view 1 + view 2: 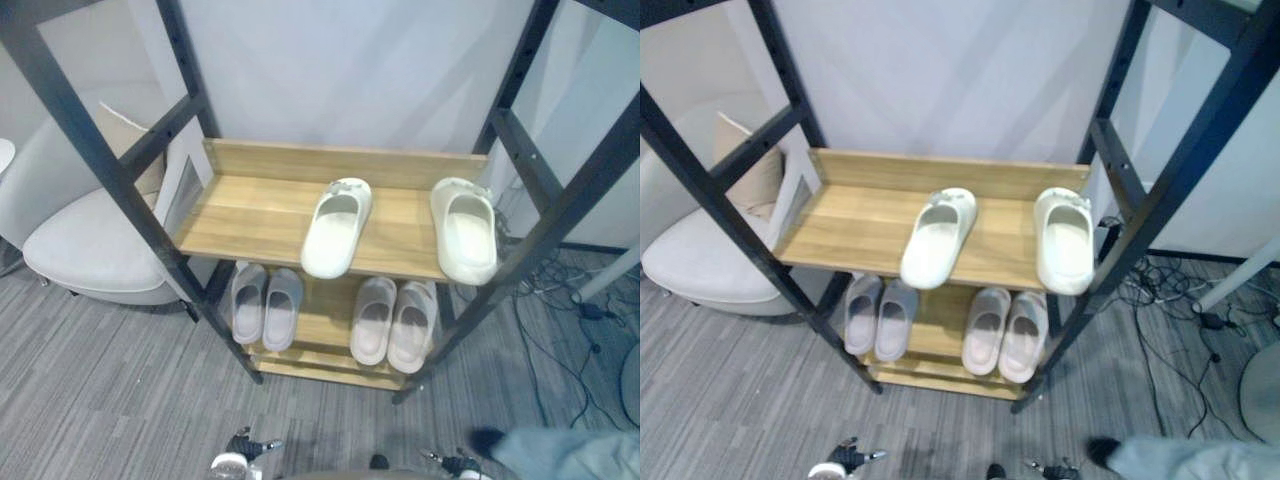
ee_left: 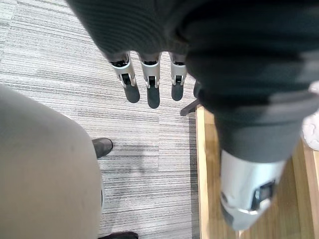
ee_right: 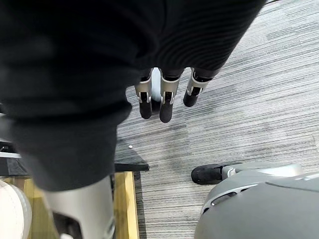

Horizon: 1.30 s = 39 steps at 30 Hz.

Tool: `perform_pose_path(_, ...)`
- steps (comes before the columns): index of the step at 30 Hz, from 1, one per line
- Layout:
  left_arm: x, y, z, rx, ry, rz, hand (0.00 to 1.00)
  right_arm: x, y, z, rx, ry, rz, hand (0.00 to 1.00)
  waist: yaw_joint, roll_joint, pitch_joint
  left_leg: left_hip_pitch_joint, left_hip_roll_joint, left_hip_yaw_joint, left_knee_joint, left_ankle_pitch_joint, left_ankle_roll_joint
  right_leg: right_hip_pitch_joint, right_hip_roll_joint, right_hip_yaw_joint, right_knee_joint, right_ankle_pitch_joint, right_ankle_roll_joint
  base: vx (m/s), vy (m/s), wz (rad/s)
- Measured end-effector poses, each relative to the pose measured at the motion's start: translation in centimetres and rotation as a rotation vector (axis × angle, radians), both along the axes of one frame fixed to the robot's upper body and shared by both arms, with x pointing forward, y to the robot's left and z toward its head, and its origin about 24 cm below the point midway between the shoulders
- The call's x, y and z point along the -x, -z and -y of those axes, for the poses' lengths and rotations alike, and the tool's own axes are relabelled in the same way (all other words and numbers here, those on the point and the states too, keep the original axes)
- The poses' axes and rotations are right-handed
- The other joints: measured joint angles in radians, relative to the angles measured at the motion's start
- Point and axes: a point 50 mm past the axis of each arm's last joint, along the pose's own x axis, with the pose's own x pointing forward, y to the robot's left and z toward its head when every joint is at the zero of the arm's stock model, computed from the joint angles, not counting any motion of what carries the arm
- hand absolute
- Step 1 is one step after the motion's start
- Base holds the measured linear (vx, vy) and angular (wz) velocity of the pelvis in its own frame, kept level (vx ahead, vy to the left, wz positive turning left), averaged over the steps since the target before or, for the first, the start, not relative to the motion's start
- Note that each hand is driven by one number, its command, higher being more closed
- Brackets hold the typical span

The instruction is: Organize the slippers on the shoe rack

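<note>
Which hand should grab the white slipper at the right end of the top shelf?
Probably the right hand: that slipper lies on the robot's right side. Both hands hang open over the floor, the left hand no closer.

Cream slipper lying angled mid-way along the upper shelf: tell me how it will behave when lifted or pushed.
The cream slipper looks thick and moulded, so probably light and shape-holding, not floppy. Its flat sole on the smooth upper shelf should slide, not roll. Its heel reaches the front edge, so pushing it outward might drop it.

White slipper (image 1: 337,226) angled on upper shelf (image 1: 250,215), 2nd slipper (image 1: 466,230) at right
</note>
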Motion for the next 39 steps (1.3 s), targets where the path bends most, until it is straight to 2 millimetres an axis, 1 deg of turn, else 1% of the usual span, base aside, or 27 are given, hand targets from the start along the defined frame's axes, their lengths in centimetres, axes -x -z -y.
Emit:
perform_pose_path(8, -0.2, 0.0, 0.3, 0.001, 0.015, 0.003, 0.00, 0.0, 0.0, 0.0, -0.001, 0.004, 0.000, 0.00, 0.000, 0.004, 0.004, -0.001, 0.004, -0.001, 0.007, -0.003, -0.003, 0.001, 0.004, 0.000, 0.000, -0.001, -0.002, 0.00, 0.000, 0.00)
perform_pose_path(10, -0.7, -0.1, 0.9, -0.008, 0.097, 0.011, 0.00, 0.1, 0.0, 0.0, -0.002, 0.004, -0.001, 0.00, -0.002, 0.006, 0.006, -0.001, 0.004, -0.004, 0.007, -0.003, -0.004, 0.003, 0.004, -0.001, 0.000, -0.001, -0.002, 0.00, -0.001, 0.02)
perform_pose_path(12, -1.8, -0.4, 2.3, -0.038, 0.296, 0.034, 0.00, 0.1, 0.0, 0.0, -0.001, 0.001, -0.002, 0.00, -0.002, 0.007, 0.009, -0.001, 0.004, -0.007, 0.007, -0.003, -0.004, 0.005, 0.003, -0.004, 0.000, -0.002, -0.002, 0.00, 0.000, 0.04)
perform_pose_path(15, -3.1, -1.1, 4.7, -0.025, 0.466, 0.114, 0.00, 0.0, 0.0, 0.0, 0.001, -0.001, 0.003, 0.00, -0.004, 0.006, 0.012, -0.001, 0.005, -0.007, 0.007, -0.004, -0.005, 0.005, 0.004, -0.004, 0.000, -0.002, -0.002, 0.00, 0.000, 0.00)
perform_pose_path(17, -4.7, -2.6, 8.1, 0.026, 0.638, 0.247, 0.00, -0.1, 0.0, -0.1, 0.004, -0.008, 0.009, 0.00, -0.005, 0.005, 0.014, -0.003, 0.004, -0.010, 0.007, -0.004, -0.005, 0.005, 0.004, -0.007, 0.000, -0.002, -0.002, 0.00, 0.000, 0.02)
perform_pose_path(18, -5.0, -2.9, 8.8, 0.040, 0.667, 0.272, 0.00, -0.1, 0.0, -0.1, 0.004, -0.008, 0.009, 0.00, -0.005, 0.004, 0.015, -0.003, 0.004, -0.011, 0.007, -0.004, -0.005, 0.005, 0.004, -0.007, 0.000, -0.002, -0.002, 0.00, 0.000, 0.04)
perform_pose_path(19, -5.9, -4.1, 10.8, 0.091, 0.742, 0.350, 0.00, -0.1, 0.0, -0.1, 0.004, -0.008, 0.011, 0.00, -0.005, 0.004, 0.015, -0.005, 0.004, -0.013, 0.007, -0.004, -0.005, 0.005, 0.004, -0.010, 0.000, -0.002, -0.002, 0.00, -0.001, 0.05)
perform_pose_path(20, -6.4, -5.4, 12.4, 0.148, 0.786, 0.422, 0.00, -0.2, -0.1, -0.1, 0.005, -0.008, 0.014, 0.00, -0.005, 0.005, 0.016, -0.007, 0.004, -0.017, 0.008, -0.004, -0.005, 0.005, 0.004, -0.013, 0.000, -0.002, -0.003, 0.00, -0.003, 0.08)
perform_pose_path(21, -6.7, -6.1, 13.2, 0.183, 0.812, 0.464, 0.00, -0.2, -0.1, -0.1, 0.005, -0.008, 0.018, 0.00, -0.007, 0.006, 0.015, -0.009, 0.004, -0.020, 0.009, -0.004, -0.005, 0.005, 0.003, -0.016, 0.000, -0.003, -0.003, 0.00, -0.005, 0.11)
perform_pose_path(23, -7.2, -9.6, 16.2, 0.317, 0.922, 0.631, 0.00, -0.4, -0.1, -0.1, 0.008, -0.010, 0.027, 0.00, -0.009, 0.009, 0.013, -0.018, 0.005, -0.025, 0.011, -0.004, -0.005, 0.000, 0.004, -0.018, 0.001, -0.004, -0.004, 0.01, -0.006, 0.06)
perform_pose_path(24, -7.1, -10.6, 17.0, 0.367, 0.939, 0.675, 0.00, -0.6, -0.2, 0.0, 0.009, -0.011, 0.030, 0.00, -0.009, 0.011, 0.014, -0.018, 0.005, -0.025, 0.011, -0.004, -0.005, -0.001, 0.004, -0.018, 0.002, -0.004, -0.004, 0.00, 0.000, 0.00)
perform_pose_path(25, -7.0, -12.2, 18.0, 0.444, 0.961, 0.738, 0.00, -0.7, -0.2, 0.1, 0.013, -0.012, 0.034, 0.00, -0.009, 0.015, 0.014, -0.018, 0.005, -0.025, 0.011, -0.004, -0.005, -0.001, 0.004, -0.018, 0.003, -0.004, -0.004, 0.00, 0.000, 0.00)
perform_pose_path(26, -6.8, -13.4, 18.6, 0.497, 0.972, 0.781, 0.00, -0.8, -0.2, 0.1, 0.016, -0.011, 0.035, 0.00, -0.009, 0.018, 0.012, -0.018, 0.004, -0.025, 0.011, -0.004, -0.005, -0.001, 0.004, -0.017, 0.004, -0.004, -0.004, 0.00, 0.000, 0.00)
perform_pose_path(29, -6.9, -16.6, 19.3, 0.632, 0.954, 0.901, 0.00, -1.4, -0.4, 0.1, 0.022, -0.013, 0.046, 0.00, -0.009, 0.023, 0.010, -0.018, 0.004, -0.025, 0.011, -0.004, -0.005, -0.001, 0.004, -0.017, 0.005, -0.003, -0.004, 0.00, 0.000, 0.00)
perform_pose_path(31, -7.0, -18.1, 19.4, 0.684, 0.933, 0.954, 0.00, -1.7, -0.4, 0.1, 0.024, -0.021, 0.051, 0.00, -0.007, 0.026, 0.008, -0.017, 0.004, -0.025, 0.011, -0.004, -0.005, 0.000, 0.004, -0.017, 0.005, -0.003, -0.004, 0.00, 0.000, 0.00)
perform_pose_path(34, -6.9, -21.1, 19.5, 0.784, 0.902, 1.063, 0.00, -2.1, -0.5, -0.1, 0.029, -0.048, 0.056, 0.00, -0.004, 0.034, 0.002, -0.015, 0.004, -0.025, 0.012, -0.004, -0.004, 0.002, 0.003, -0.019, 0.005, -0.003, -0.004, 0.00, 0.000, 0.00)
perform_pose_path(35, -6.8, -21.5, 19.5, 0.793, 0.902, 1.077, 0.00, -2.1, -0.5, -0.1, 0.030, -0.050, 0.057, 0.00, -0.003, 0.036, 0.001, -0.015, 0.004, -0.025, 0.012, -0.004, -0.004, 0.003, 0.003, -0.019, 0.006, -0.003, -0.004, 0.00, 0.000, 0.00)
perform_pose_path(36, -6.7, -22.5, 19.6, 0.828, 0.889, 1.115, 0.00, -2.3, -0.5, -0.2, 0.031, -0.054, 0.058, 0.00, -0.002, 0.040, -0.001, -0.012, 0.004, -0.025, 0.012, -0.004, -0.004, 0.006, 0.004, -0.021, 0.006, -0.003, -0.004, 0.00, 0.000, 0.00)
perform_pose_path(39, -6.6, -24.2, 19.5, 0.860, 0.865, 1.198, 0.00, -2.4, -0.5, -0.6, 0.030, -0.091, 0.056, 0.00, 0.000, 0.042, -0.004, -0.001, 0.004, -0.026, 0.012, -0.005, -0.002, 0.018, 0.002, -0.022, 0.007, -0.004, -0.004, 0.00, 0.000, 0.00)
